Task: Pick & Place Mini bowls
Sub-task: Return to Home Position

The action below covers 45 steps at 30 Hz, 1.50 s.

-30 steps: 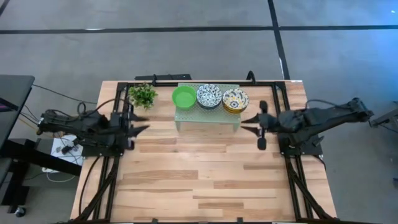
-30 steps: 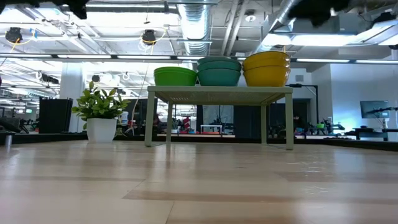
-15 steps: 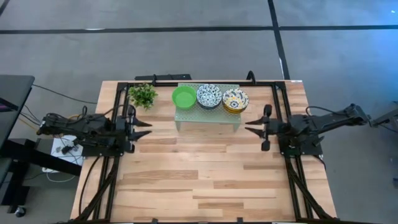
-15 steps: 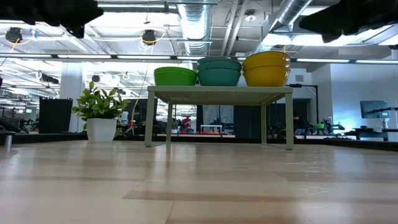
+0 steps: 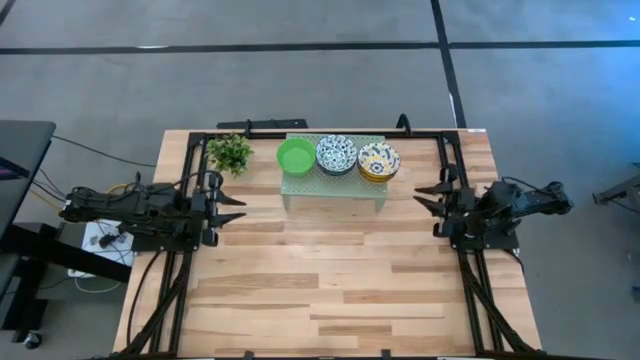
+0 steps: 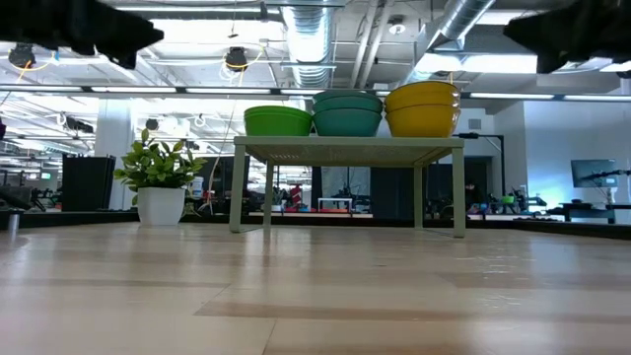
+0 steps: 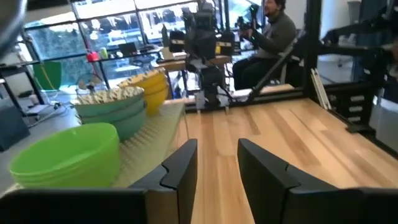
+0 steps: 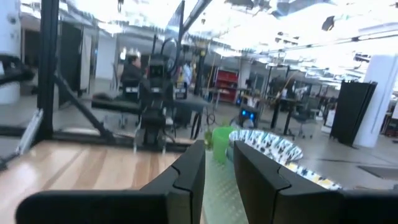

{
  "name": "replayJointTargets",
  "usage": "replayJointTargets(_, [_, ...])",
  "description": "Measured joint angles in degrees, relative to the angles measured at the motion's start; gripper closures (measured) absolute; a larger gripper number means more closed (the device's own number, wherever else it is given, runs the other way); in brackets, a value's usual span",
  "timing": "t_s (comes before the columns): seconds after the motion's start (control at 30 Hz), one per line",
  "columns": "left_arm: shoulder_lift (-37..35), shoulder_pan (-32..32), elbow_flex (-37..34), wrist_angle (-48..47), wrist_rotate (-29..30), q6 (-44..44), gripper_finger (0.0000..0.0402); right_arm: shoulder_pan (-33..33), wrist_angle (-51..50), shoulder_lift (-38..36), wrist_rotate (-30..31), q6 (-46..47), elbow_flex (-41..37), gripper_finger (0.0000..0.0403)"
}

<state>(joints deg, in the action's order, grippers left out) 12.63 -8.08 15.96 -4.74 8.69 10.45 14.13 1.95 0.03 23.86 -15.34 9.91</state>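
You have the bowls nested in three stacks on the rack, upper middle of the high view. The green stack is at its left, the blue stack in the middle and the yellow stack at its right, each just beside its neighbour, with the plant farther left. Both claws are released and hold nothing: the left claw is at the left edge of the surface and the right claw at the right edge, both well apart from the rack. If you handle these again, expect small, round, deep-walled bowls with smooth, glossy skins. Their outsides are plain in the low view, lime, teal and yellow, and the patterns show only inside from above. They look rigid and light, but you cannot tell plastic from glazed ware here, so treat them as chippable and slippery. Take one by the rim, one finger inside the wall and one outside. The curved belly gives the fingers little to hold. Nested bowls may cling, so lift straight up and watch that the one beneath does not follow. The rack is a pale, perforated shelf on thin legs. It looks light enough to shift if you nudge it, so come at a stack from above.
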Motion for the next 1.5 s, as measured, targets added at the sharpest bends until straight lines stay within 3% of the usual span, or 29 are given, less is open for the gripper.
replayJointTargets(0.23, [-3.65,0.00,-4.44,0.68,-3.26,-0.22,0.0285,-0.53,-0.14,0.33,-0.24,0.43,-0.63,0.0323])
replayJointTargets(0.47, [-12.59,0.00,-4.54,0.53,-5.74,2.11,0.0285,-0.52,0.29,0.11,-1.21,5.15,-0.59,0.0323])
replayJointTargets(0.7, [-11.70,0.75,-4.07,-0.85,-5.73,2.44,0.0285,-0.28,0.48,0.50,-2.08,6.64,-2.61,0.0323])
replayJointTargets(0.93, [-12.29,0.74,-7.05,0.33,-7.23,0.79,0.0285,-0.96,12.40,0.11,-2.98,0.32,-8.88,0.0323])
replayJointTargets(1.2, [-12.29,0.74,-7.71,1.56,-9.18,-4.45,0.0285,-1.17,9.03,0.11,-3.05,2.80,-9.28,0.0323])
replayJointTargets(1.5, [-12.27,0.74,-14.62,15.29,-9.64,-6.41,0.0285,-1.14,8.12,0.11,-3.19,2.86,-9.27,0.0323])
